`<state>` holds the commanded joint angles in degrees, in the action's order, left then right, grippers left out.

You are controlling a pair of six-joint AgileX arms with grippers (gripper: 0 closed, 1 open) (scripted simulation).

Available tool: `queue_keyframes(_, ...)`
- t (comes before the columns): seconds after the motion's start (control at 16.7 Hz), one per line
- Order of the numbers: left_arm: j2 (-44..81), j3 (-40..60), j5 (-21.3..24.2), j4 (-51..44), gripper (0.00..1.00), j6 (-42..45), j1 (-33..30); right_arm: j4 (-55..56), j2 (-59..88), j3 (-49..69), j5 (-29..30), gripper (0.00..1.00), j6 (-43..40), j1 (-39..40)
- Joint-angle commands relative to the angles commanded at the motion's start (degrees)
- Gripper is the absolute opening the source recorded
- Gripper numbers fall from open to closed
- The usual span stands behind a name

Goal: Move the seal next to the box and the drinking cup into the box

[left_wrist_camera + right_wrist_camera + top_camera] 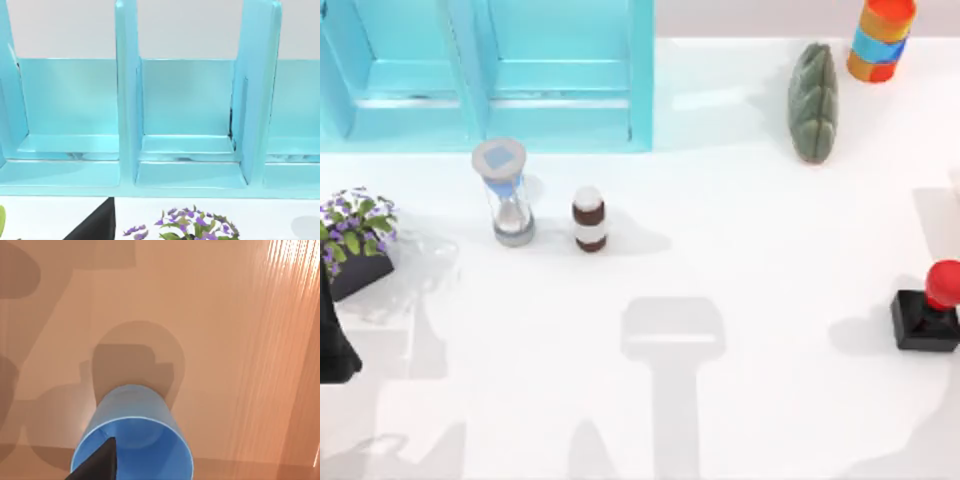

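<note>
right gripper (102, 460) | one finger inside drinking cup (132, 440) (grip cannot be told) | clamp rim squarely, carry upright to box (485, 75)

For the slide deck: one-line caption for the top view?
Seal at the table's right edge, far from the turquoise box; hourglass and small bottle stand between.

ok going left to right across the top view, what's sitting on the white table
flower pot → hourglass → brown-and-white bottle → green leafy object → orange-and-blue striped cylinder → seal. The turquoise box runs along the far edge above the first three.
</note>
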<state>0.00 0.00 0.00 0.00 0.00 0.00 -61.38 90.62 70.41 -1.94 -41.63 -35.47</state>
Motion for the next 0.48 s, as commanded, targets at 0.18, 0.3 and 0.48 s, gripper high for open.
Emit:
queue_keyframes(0.18,0.0,0.0,0.0,0.0,1.0,0.0,0.0,-8.1,-0.05,2.21,0.44,1.0,0.66,-2.08)
queue_keyframes(0.3,0.0,0.0,0.0,0.0,1.0,0.0,0.0,-12.34,-0.31,4.29,0.43,1.0,1.54,-3.49)
queue_keyframes(0.48,0.0,0.0,0.0,0.0,1.0,0.0,0.0,-14.75,-0.89,5.34,0.25,1.0,2.43,-4.33)
